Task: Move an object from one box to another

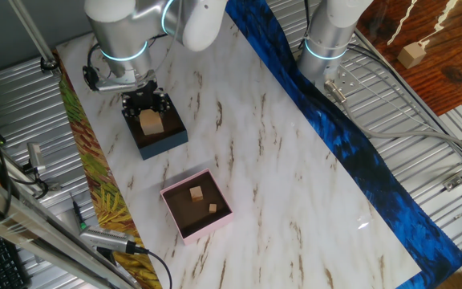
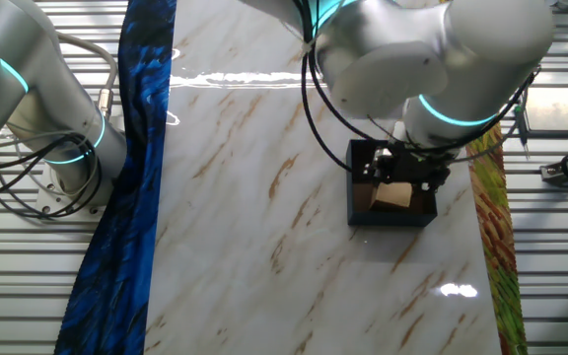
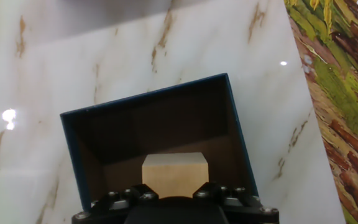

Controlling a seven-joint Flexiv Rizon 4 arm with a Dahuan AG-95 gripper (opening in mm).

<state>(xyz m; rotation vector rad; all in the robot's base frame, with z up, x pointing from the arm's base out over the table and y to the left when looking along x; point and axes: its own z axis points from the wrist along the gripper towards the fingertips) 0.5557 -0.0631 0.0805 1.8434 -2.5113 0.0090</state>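
Observation:
The navy-blue box (image 1: 172, 143) stands on the marble table at the left and holds a pale wooden block (image 1: 151, 122). My gripper (image 1: 148, 103) hangs right over this box, its black fingers gripping the block between them. In the hand view the block (image 3: 173, 174) is held above the dark floor of the blue box (image 3: 73, 134), between the two finger bases at the bottom edge, and its lower part is hidden. The other fixed view shows the block (image 2: 393, 196) in the box (image 2: 363, 212), held by my gripper (image 2: 408, 170). The pink box (image 1: 224, 217) lies nearer the front.
Two small wooden cubes (image 1: 196, 193) lie inside the pink box. A blue cloth strip (image 1: 351, 144) runs along the table's right side, a yellow-green patterned strip (image 1: 95, 177) along the left. A second arm's base (image 1: 327, 40) stands beyond the blue strip.

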